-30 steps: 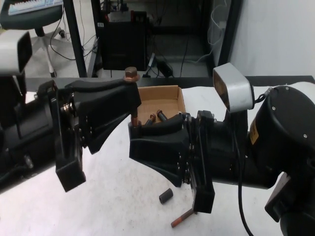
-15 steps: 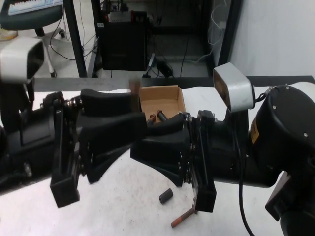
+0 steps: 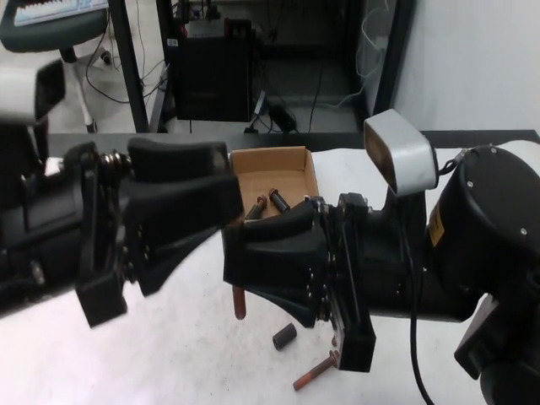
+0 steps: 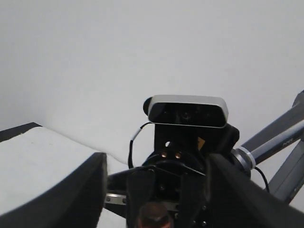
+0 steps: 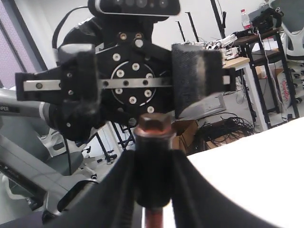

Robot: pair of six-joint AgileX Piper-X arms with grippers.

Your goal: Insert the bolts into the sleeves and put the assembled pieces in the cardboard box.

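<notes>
Right wrist view: the right gripper point(image 5: 153, 164) is clenched on a short black cylindrical sleeve point(image 5: 153, 185). A copper-coloured hex-head bolt point(image 5: 153, 126) sits through it, head on top. The piece hangs above the white worktop point(image 3: 186, 354), near the open brown cardboard box point(image 3: 274, 157). Facing it, the left gripper point(image 5: 137, 83) stands released, fingers spread wide. The step in hand looks to be boxing this piece. Keep the sleeve upright, since tipping could let the bolt slide out. Draw the left arm clear first, carry over the box rim, lower among the assembled pieces point(image 3: 268, 201) inside, then let go. A loose black sleeve point(image 3: 284, 336) and a loose copper bolt point(image 3: 314, 373) lie on the worktop.
</notes>
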